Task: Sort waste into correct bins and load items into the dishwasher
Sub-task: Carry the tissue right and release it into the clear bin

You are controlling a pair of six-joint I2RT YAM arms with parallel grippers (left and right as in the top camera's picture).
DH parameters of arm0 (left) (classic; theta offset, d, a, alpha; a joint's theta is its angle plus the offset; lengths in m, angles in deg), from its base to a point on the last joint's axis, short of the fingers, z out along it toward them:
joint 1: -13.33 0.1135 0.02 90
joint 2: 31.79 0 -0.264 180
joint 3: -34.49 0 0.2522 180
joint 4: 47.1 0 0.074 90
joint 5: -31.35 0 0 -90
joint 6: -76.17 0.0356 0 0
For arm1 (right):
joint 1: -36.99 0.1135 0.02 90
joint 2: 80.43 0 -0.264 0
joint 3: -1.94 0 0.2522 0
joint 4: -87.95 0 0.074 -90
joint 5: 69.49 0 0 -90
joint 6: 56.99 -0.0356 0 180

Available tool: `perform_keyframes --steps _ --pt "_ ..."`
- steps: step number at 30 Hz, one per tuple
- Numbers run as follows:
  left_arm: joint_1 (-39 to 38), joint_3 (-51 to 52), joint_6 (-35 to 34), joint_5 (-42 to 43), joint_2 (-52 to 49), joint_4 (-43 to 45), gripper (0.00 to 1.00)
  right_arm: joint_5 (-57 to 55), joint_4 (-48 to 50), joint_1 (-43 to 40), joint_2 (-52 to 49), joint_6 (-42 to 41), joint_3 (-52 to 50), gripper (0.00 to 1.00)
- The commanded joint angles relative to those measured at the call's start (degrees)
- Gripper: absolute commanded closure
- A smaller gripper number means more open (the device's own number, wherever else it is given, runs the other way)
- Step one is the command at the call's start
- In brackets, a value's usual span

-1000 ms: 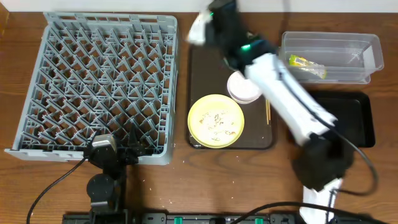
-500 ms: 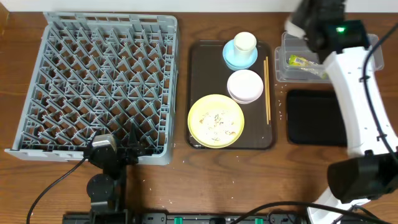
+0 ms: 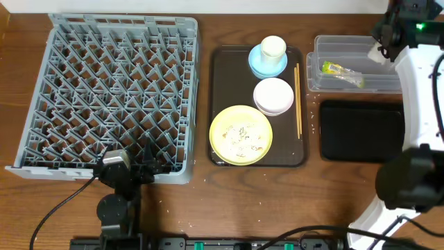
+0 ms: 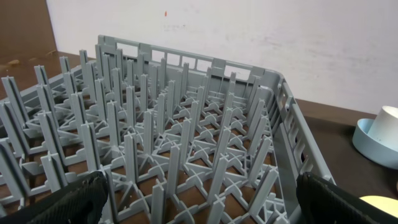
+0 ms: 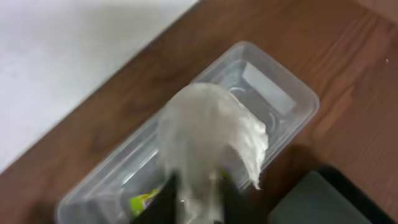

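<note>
While napkin hovers, tub holds wrapper (yellow-green).

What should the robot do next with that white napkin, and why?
Probably open the right gripper and let the napkin drop: it seems to hang right over the tub, where the wrapper already lies.

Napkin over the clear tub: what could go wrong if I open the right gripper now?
1. The right wrist view is blurred; if the arm is moving, the napkin may land outside the clear tub, perhaps on the black tray.
2. The right gripper pinches its lower part, so the crumpled paper could cling to a finger instead of dropping.
</note>
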Motion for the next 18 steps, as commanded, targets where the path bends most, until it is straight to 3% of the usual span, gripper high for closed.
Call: perform_keyframes --steps 1,4,8,11,14,18 --pt "-0.2 1.1 0.8 -0.5 0.4 -2.1 0.02 0.6 0.6 -0.7 -1.3 -0.4 -0.3 0.39" --pt "-0.2 1.1 0.8 -0.5 0.4 -2.1 0.02 1.4 1.0 -0.7 -1.1 -0.3 -0.3 0.18" --pt "-0.2 1.1 0.8 -0.5 0.4 -2.1 0.02 9.6 1.5 -0.4 0.1 3.1 -0.3 0.12" --pt "-0.2 1.1 0.8 -0.5 0.4 -2.1 0.02 26.6 1.4 -0.3 2.2 11.6 -0.3 0.08" --pt "-0.2 1.1 0.8 -0.5 0.4 -2.1 0.02 50.7 1.1 -0.3 4.3 22.5 -0.3 0.08" --pt "-0.2 1.1 0.8 -0.5 0.4 -2.1 0.02 69.7 -1.3 1.0 5.5 27.6 -0.3 0.07"
